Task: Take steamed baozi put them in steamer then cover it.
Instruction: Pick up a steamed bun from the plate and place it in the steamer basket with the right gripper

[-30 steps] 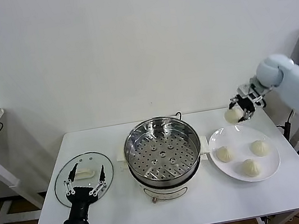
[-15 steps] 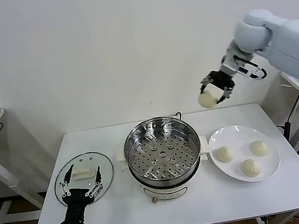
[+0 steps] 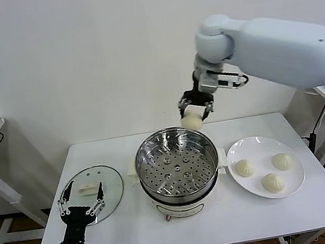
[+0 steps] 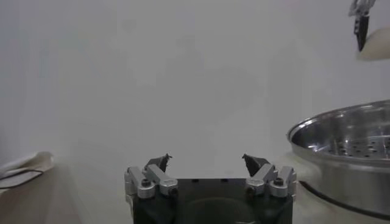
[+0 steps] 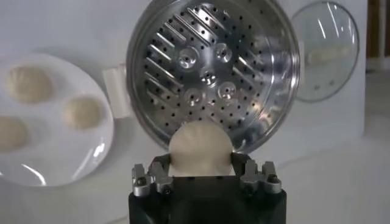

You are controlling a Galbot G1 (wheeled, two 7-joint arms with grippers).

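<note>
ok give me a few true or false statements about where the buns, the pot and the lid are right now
1. The right tool holds a cream-white pleated bun above the back rim of the shiny stainless-steel steamer pot. True.
2. Four buns lie on the flat white plate. False: three lie there.
3. The clear glass lid with the white handle sits on the pot. False: it lies flat on the white table, to the pot's left.
4. The pot's perforated tray has no bun on it yet. True.
5. The left tool is shut on the lid's handle. False: it is open, hovering near the lid's front edge, holding nothing.
</note>
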